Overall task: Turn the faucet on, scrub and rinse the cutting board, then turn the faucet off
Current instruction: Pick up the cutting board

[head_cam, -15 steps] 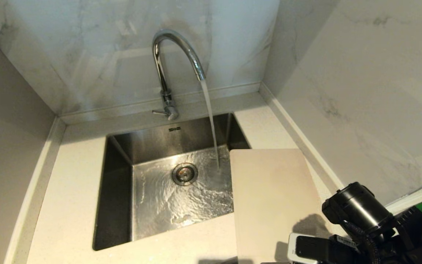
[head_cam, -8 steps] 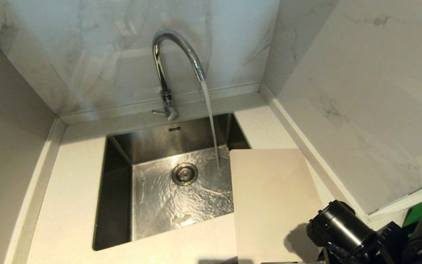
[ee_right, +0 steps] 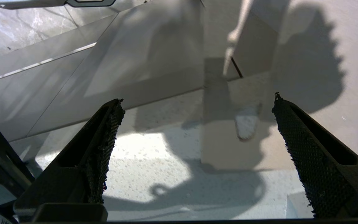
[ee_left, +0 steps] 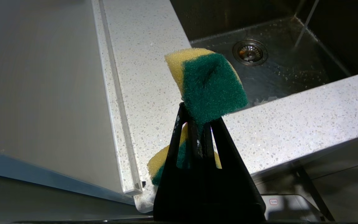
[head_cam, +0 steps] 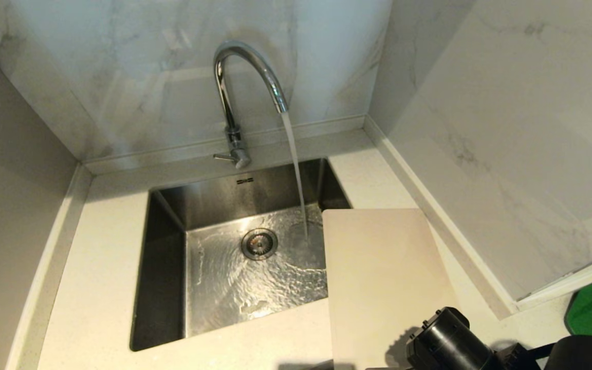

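Right arm (head_cam: 447, 341) has dropped toward frame's lower edge; faucet (head_cam: 247, 87) running.
Right gripper (ee_right: 194, 137) gaping, empty; cutting board (ee_right: 228, 124) ahead: grasp next. Left gripper (ee_left: 197, 124) pinches sponge (ee_left: 208, 87).

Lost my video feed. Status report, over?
Left tool shut on sponge, near the sink. Right tool open, empty, over the cutting board. Faucet running into sink; board dry-side, nothing blocking.

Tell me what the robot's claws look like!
Both are black. The left claw has smooth fingers narrowing to a point, like a tall triangle. The right claw has two long fingers lined with bumpy, mesh-like pads, frayed at the tips. The right arm ends in a round black cylinder.
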Tool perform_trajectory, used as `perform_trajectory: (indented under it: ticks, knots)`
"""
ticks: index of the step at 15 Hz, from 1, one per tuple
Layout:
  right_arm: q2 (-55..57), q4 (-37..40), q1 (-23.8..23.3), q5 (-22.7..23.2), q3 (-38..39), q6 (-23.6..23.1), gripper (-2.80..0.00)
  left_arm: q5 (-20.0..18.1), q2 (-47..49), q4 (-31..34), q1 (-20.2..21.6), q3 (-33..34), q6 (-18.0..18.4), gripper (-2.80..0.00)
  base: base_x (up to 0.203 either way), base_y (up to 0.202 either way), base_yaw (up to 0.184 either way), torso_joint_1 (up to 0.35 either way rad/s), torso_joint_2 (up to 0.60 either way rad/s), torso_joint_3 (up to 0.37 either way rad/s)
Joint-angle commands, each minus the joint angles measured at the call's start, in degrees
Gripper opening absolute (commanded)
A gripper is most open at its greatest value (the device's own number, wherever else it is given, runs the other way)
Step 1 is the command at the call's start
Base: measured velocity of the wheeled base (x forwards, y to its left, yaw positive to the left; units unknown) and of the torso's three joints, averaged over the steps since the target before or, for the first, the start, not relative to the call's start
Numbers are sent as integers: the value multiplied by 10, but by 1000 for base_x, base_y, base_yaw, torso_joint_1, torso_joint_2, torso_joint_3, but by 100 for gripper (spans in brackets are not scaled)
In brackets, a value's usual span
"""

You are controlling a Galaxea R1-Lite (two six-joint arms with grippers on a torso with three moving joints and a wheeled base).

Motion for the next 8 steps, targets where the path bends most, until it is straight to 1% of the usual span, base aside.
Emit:
perform_trajectory:
  ticks: [1,8]
  knots:
    - [21,-6,6,-1,13,-5,0,-1,0,0,0,1,0,-280,0,0,0,0,0,0]
    - [47,-7,6,-2,9,-6,0,-1,0,-1,0,1,-2,-280,0,0,0,0,0,0]
